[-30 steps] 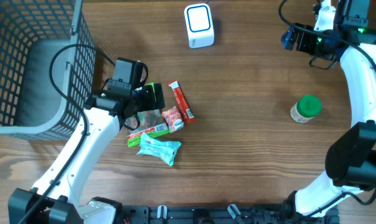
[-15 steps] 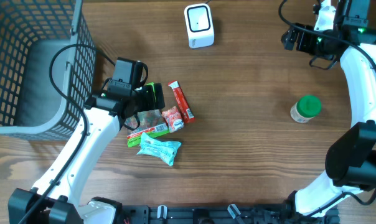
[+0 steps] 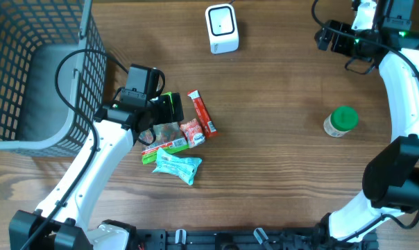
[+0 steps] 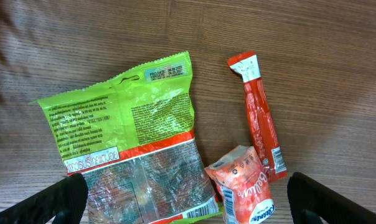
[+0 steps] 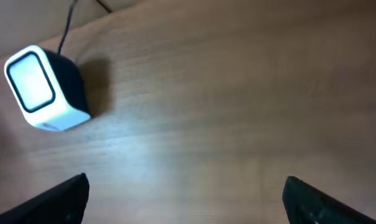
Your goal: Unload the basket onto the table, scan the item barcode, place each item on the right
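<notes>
A pile of snack packets lies left of centre: a green bag (image 4: 126,124) with a barcode at its lower edge, a small orange-red pouch (image 4: 244,186), a red stick pack (image 4: 259,121) and a teal packet (image 3: 178,165). My left gripper (image 4: 187,193) hovers open over the green bag (image 3: 169,142) and the pouch, with nothing between its fingers. The white barcode scanner (image 3: 221,28) stands at the back centre, also seen as the scanner (image 5: 45,87) in the right wrist view. My right gripper (image 3: 332,38) hangs open and empty at the back right, over bare wood.
A dark wire basket (image 3: 29,69) fills the back left corner, close to the left arm. A small jar with a green lid (image 3: 343,121) stands on the right side of the table, below the right gripper.
The right gripper has drifted slightly toward the back of the table. The left arm and the packets have not moved.
</notes>
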{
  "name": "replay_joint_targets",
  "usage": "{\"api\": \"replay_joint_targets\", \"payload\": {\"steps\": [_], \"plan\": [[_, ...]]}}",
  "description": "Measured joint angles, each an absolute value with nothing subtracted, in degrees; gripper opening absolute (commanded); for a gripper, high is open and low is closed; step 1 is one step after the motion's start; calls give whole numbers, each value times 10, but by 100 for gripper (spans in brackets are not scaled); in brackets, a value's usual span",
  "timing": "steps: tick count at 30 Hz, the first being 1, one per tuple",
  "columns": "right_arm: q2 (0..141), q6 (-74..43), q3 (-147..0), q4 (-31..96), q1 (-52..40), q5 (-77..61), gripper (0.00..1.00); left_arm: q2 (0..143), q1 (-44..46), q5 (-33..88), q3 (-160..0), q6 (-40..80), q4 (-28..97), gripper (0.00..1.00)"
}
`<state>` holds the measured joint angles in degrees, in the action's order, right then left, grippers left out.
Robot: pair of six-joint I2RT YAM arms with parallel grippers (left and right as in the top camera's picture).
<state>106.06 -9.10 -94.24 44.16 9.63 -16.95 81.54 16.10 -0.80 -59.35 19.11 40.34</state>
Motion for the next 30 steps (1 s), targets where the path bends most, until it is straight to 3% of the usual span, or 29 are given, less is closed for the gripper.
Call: {"api": "replay_joint_targets", "payload": {"steps": [1, 2, 4, 5, 6, 7, 10, 11, 15, 19, 24, 27, 30], "plan": [[1061, -116, -943, 468, 96, -170, 91, 815, 161, -8, -594, 191, 404, 100], [1061, -151, -943, 489, 96, -171, 68, 815, 161, -8, -594, 191, 404, 100], [1061, -176, -941, 505, 95, -210, 40, 815, 161, -8, -594, 191, 403, 100], [1061, -165, -935, 508, 90, -233, 29, 815, 161, -8, -594, 191, 404, 100], [1060, -148, -924, 506, 79, -251, 26, 815, 161, -8, -594, 191, 403, 100], [1060, -130, -908, 505, 61, -263, 26, 815, 161, -8, -594, 191, 403, 100], [1061, -97, -861, 493, -23, -285, 54, 815, 161, -8, -594, 191, 403, 100], [1061, -87, -837, 458, -73, -287, 58, 815, 161, -8, -594, 191, 403, 100], [1061, -90, -786, 368, -225, -259, 60, 815, 161, -8, -594, 191, 404, 100], [1061, -134, -762, 326, -306, -197, 61, 815, 161, -8, -594, 191, 404, 100], [1069, -162, -762, 311, -335, -175, 61, 815, 161, -8, -594, 191, 403, 100], [1108, -181, -762, 306, -335, -151, 49, 815, 161, -8, -594, 191, 403, 100], [1128, -198, -762, 306, -335, -134, 47, 815, 161, -8, -594, 191, 403, 100]]}}
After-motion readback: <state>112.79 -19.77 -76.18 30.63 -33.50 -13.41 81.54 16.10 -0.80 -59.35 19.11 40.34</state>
